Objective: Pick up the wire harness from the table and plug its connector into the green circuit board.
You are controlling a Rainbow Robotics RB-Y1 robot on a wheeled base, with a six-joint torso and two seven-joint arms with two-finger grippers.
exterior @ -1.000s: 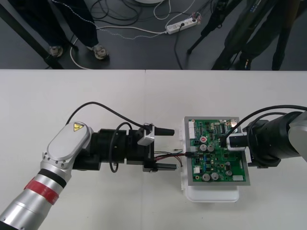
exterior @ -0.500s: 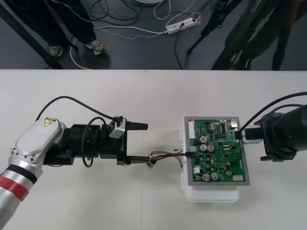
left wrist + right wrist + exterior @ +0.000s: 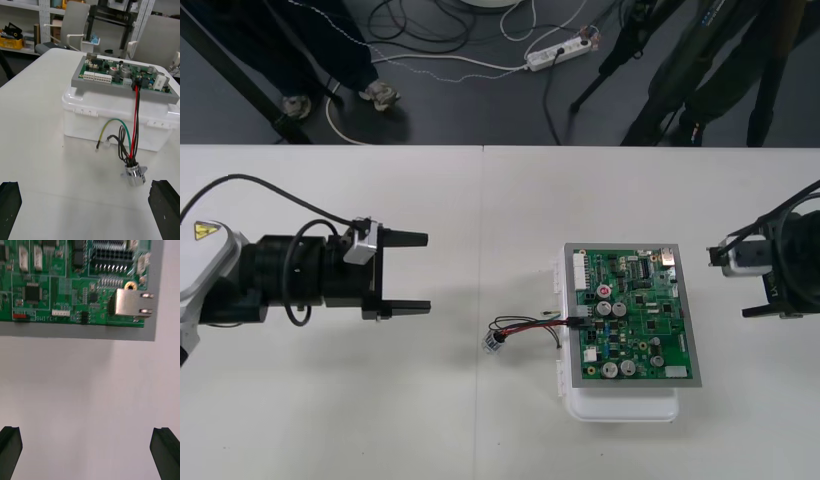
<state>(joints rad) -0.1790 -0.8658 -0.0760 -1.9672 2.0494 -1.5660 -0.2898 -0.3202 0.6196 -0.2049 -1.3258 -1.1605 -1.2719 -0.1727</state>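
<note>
The green circuit board (image 3: 630, 315) sits on its white base (image 3: 620, 405) at the table's right middle. The harness wires (image 3: 525, 325) run from a black plug (image 3: 575, 322) at the board's left edge to the metal socket (image 3: 493, 343) lying on the table. In the left wrist view the red and black wires (image 3: 135, 112) climb to the plug (image 3: 135, 83) seated in the board, and the socket (image 3: 134, 174) rests free. My left gripper (image 3: 418, 272) stands open, well left of the socket. My right gripper (image 3: 745, 282) is open, right of the board (image 3: 75, 281).
Bare table lies between the left gripper and the socket, and between the right fingers (image 3: 165, 450) and the board's edge. A loose green wire (image 3: 112, 125) curls beside the base (image 3: 93, 116). Dark floor with cables runs beyond the far edge.
The left gripper has let go of the harness and drawn back to the left. The right arm has pulled away from the board to the right. The harness stays at the board.
</note>
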